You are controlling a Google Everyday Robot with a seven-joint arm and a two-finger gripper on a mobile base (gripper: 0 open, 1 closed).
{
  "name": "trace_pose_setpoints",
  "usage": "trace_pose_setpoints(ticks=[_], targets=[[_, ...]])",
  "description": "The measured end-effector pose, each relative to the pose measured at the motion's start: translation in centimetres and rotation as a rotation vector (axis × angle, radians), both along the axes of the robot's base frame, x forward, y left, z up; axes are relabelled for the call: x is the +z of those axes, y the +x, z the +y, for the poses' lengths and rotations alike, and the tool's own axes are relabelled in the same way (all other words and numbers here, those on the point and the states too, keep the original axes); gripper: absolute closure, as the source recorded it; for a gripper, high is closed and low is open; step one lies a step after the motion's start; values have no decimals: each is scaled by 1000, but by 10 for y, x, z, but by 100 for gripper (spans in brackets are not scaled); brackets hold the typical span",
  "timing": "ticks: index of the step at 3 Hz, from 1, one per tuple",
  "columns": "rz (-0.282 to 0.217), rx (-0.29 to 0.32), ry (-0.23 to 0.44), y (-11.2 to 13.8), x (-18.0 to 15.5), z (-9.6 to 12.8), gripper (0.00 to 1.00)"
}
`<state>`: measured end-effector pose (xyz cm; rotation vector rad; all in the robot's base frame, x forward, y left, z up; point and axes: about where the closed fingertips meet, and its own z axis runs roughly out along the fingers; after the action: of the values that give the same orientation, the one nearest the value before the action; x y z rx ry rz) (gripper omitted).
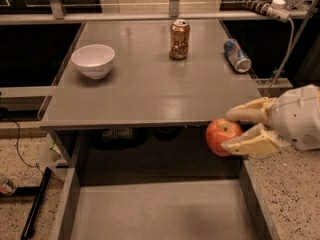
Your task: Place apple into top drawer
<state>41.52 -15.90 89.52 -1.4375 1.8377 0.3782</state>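
Note:
My gripper (231, 130) comes in from the right, its cream fingers (250, 143) shut on the red apple (221, 135). The apple hangs just past the tabletop's front edge, above the far right part of the open top drawer (160, 209). The drawer is pulled out below the table, a wide shallow grey tray with raised side walls, and nothing shows inside it.
On the grey tabletop (150, 89) stand a white bowl (93, 60) at the left and an upright orange-brown soda can (179, 39) at the back middle. A blue can (236, 55) lies on its side at the right edge. A cable and power strip (270, 6) run at the back right.

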Motion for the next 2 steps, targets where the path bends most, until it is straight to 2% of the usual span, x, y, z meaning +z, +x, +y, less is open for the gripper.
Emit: trace_pose_setpoints(ticks=[1,2], targets=[[75,-20,26,-25,-59,10,100],[176,-46,22,-44,-141,16,100]])
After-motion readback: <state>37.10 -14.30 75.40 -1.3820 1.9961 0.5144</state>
